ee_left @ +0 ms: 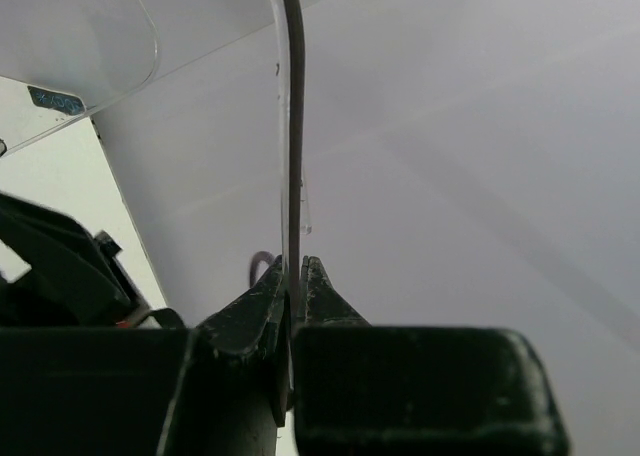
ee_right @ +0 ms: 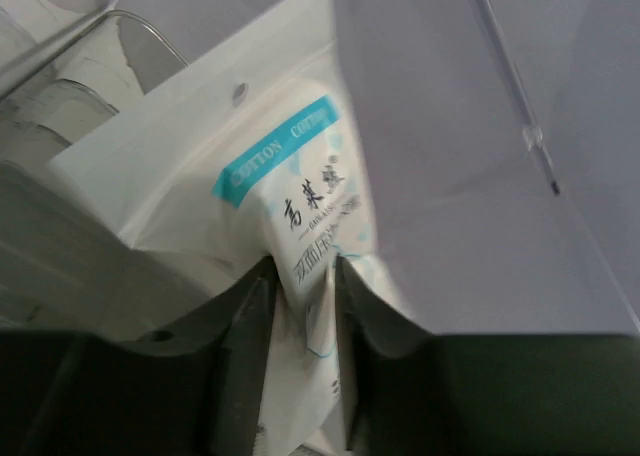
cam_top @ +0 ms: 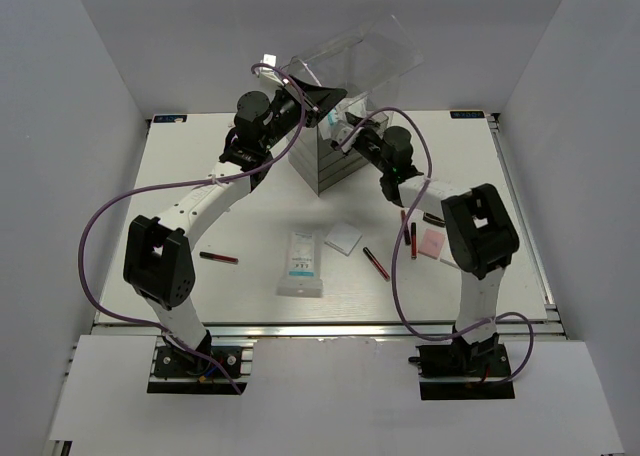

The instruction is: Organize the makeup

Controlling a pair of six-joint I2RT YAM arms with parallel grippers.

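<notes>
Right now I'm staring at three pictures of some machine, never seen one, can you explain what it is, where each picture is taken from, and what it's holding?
These are two robot arms bolted at the near edge of a table. One picture looks down from above; the others come from cameras on each wrist. The left gripper pinches the clear lid of the drawer box, tilted up. The right gripper holds a cotton pad packet at the box's open top. On the table lie another packet, a white pad, pencil sticks and a pink palette.
</notes>
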